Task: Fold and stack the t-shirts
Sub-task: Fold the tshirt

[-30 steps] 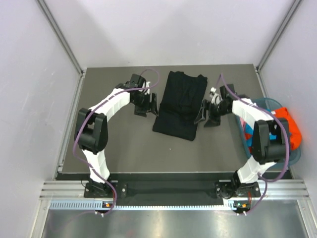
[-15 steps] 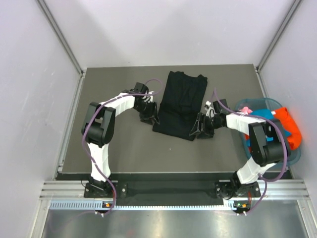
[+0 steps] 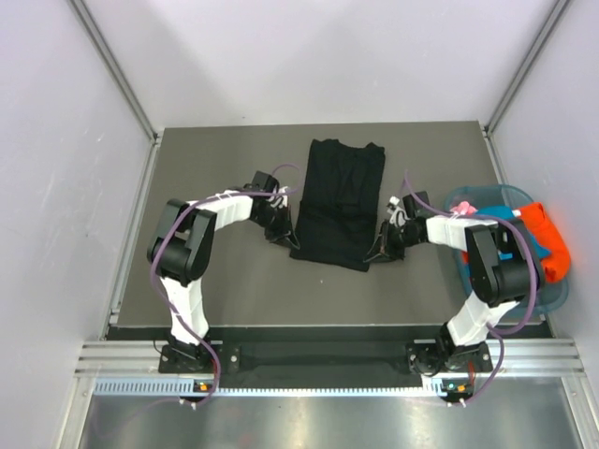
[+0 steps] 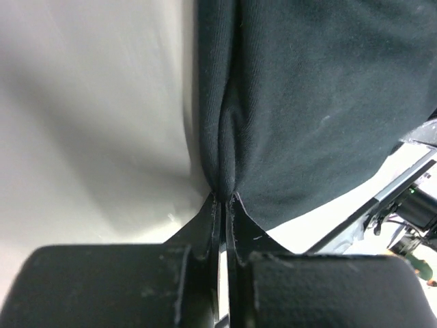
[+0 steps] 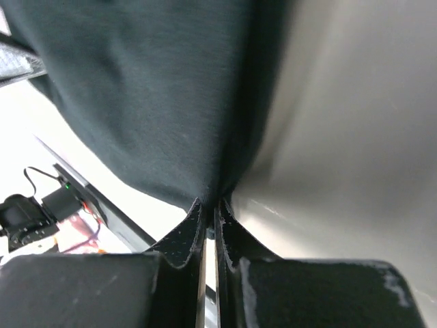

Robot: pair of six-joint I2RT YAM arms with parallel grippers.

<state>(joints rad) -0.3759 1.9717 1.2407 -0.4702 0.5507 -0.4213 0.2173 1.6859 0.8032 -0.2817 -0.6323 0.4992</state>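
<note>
Two clenched grips held the black t-shirt [image 3: 339,201], left gripper [image 4: 222,198] and right gripper [image 5: 210,203] pinching opposite hem corners. That pairing likely let the hem lift evenly for folding.

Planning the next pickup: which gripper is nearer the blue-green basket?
Right. The right gripper pinches the black t-shirt at the edge nearest the basket, just left of it; the left gripper pinches the opposite edge, farther away.

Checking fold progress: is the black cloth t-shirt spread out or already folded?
Folded lengthwise: the black cloth t-shirt lies as a narrow strip with no sleeves sticking out.
</note>
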